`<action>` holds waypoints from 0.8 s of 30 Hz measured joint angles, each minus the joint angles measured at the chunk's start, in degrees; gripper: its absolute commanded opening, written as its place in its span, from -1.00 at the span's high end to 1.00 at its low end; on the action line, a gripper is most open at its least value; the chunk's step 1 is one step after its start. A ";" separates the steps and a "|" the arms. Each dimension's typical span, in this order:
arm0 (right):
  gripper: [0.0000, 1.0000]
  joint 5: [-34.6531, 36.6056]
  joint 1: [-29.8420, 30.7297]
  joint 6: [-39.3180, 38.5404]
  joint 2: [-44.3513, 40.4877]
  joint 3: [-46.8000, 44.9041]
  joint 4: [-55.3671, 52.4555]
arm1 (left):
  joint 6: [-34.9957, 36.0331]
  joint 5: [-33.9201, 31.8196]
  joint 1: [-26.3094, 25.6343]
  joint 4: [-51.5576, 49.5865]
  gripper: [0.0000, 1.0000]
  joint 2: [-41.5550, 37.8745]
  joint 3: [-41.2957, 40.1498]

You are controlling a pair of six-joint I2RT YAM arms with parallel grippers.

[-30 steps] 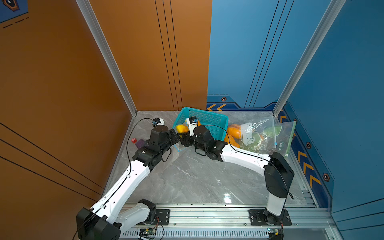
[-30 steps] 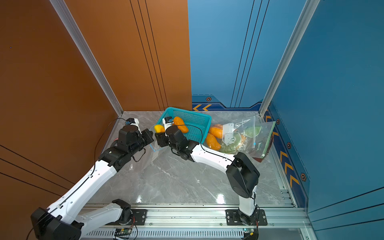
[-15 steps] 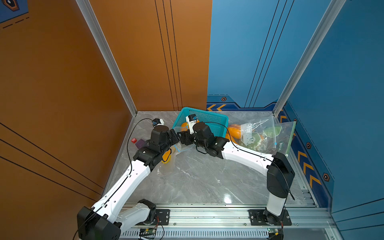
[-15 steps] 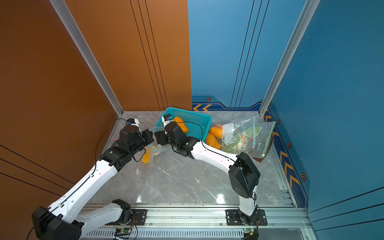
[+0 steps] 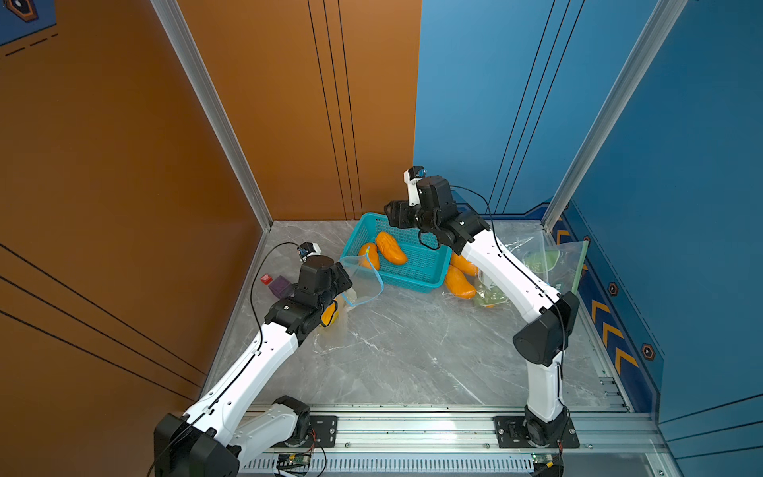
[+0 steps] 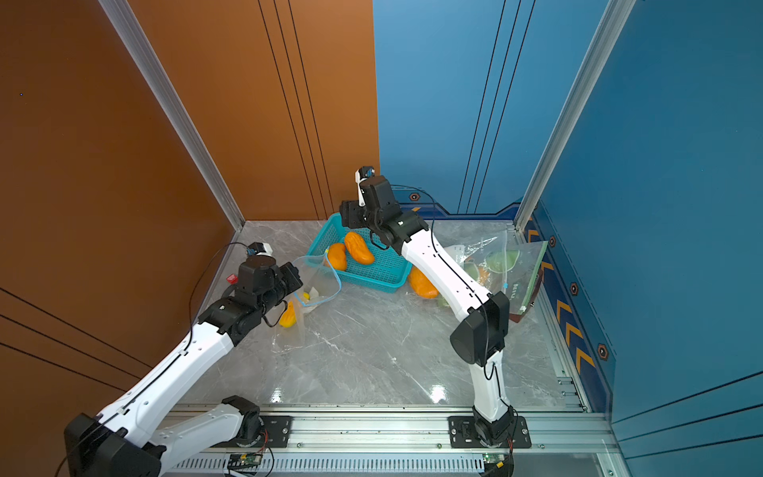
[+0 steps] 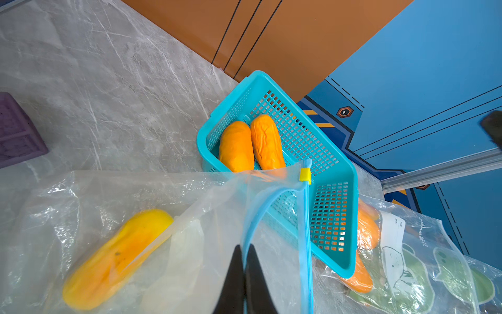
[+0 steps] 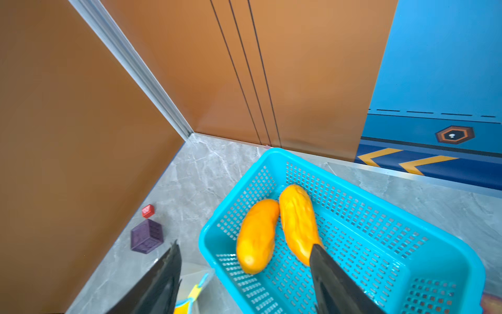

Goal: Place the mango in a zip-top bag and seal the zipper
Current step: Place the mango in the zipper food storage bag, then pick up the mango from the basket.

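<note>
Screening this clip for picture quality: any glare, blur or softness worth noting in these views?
In a top view, sharp overall, with small bright reflections on the marble tabletop near its front edge. Left wrist view: crisp, though glints on the clear zip-top bag partly veil the mango. Right wrist view: fingers of the right gripper look soft up close, the basket sharp.

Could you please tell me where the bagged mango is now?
In both top views, the mango lies inside the clear bag, beside the left gripper, left of the basket.
</note>
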 measured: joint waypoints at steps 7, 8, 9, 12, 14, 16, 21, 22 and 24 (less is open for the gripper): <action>-0.66 -2.89 -3.93 -4.15 20.02 9.46 -8.26 | 0.02 -0.74 0.66 0.00 1.00 -0.26 0.00; -0.66 -3.13 -4.13 -4.66 21.86 9.97 -9.05 | 0.04 -0.74 0.70 0.00 1.00 -0.26 0.00; -0.65 -3.32 -4.22 -5.20 23.43 10.38 -9.81 | 0.04 -0.74 0.70 0.00 1.00 -0.24 0.00; -0.67 -3.63 -4.13 -6.71 26.71 12.07 -11.15 | 0.02 -0.74 0.70 0.00 1.00 -0.24 0.00; -0.69 -3.61 -3.87 -7.80 28.26 13.81 -11.43 | 0.02 -0.74 0.70 0.00 1.00 -0.22 -0.02; -0.76 -3.45 -3.63 -8.76 29.70 15.98 -11.39 | 0.02 -0.74 0.70 0.00 1.00 -0.22 -0.07; -0.89 -2.89 -3.10 -10.78 32.61 19.32 -10.45 | 0.02 -0.74 0.70 0.02 1.00 -0.17 -0.17; -0.89 -2.43 -3.04 -11.15 33.11 19.50 -10.05 | 0.02 -0.72 0.70 0.02 1.00 -0.17 -0.26; -0.88 -2.12 -3.02 -11.56 33.99 19.65 -9.35 | 0.00 -0.72 0.70 0.00 1.00 -0.17 -0.48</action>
